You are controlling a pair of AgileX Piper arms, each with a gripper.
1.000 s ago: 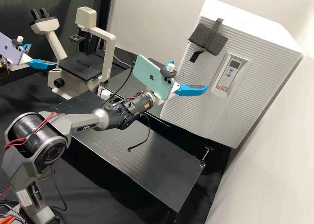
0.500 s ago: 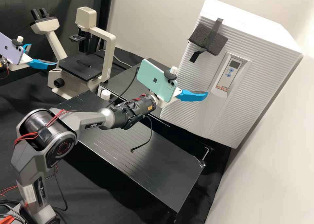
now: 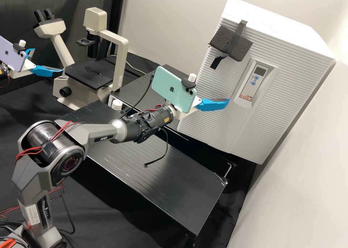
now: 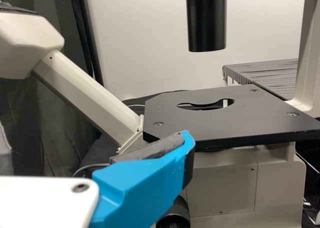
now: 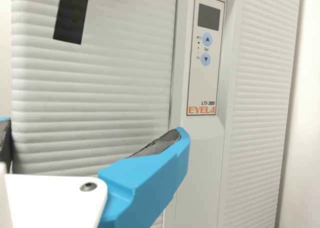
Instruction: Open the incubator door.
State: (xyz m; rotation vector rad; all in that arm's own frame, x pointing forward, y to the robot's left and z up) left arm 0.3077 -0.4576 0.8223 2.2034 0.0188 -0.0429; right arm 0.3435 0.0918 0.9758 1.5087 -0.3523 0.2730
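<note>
The ribbed white door (image 3: 217, 85) of an incubator (image 3: 311, 70) sits shut behind the right gripper (image 3: 211, 90) in the high view, beside a black bench (image 3: 152, 175). The right gripper's 2 blue fingers are spread with nothing between them, 1 of them angled near the control panel (image 5: 209, 23) on the incubator's front; whether it touches the surface, the pictures cannot tell. High on the same front, strips of black tape (image 3: 239, 30) cross a dark foam pad (image 3: 224, 43). A mint-green phone (image 3: 170, 86) rides on the right arm, near the incubator. Well apart from the incubator, the left gripper (image 3: 48, 60), its 2 fingers also spread and empty, hangs beside a cream microscope (image 3: 122, 59) with a black stage (image 4: 200, 123). A lilac phone (image 3: 11, 56) is mounted on that arm, farther from the incubator than the microscope.
</note>
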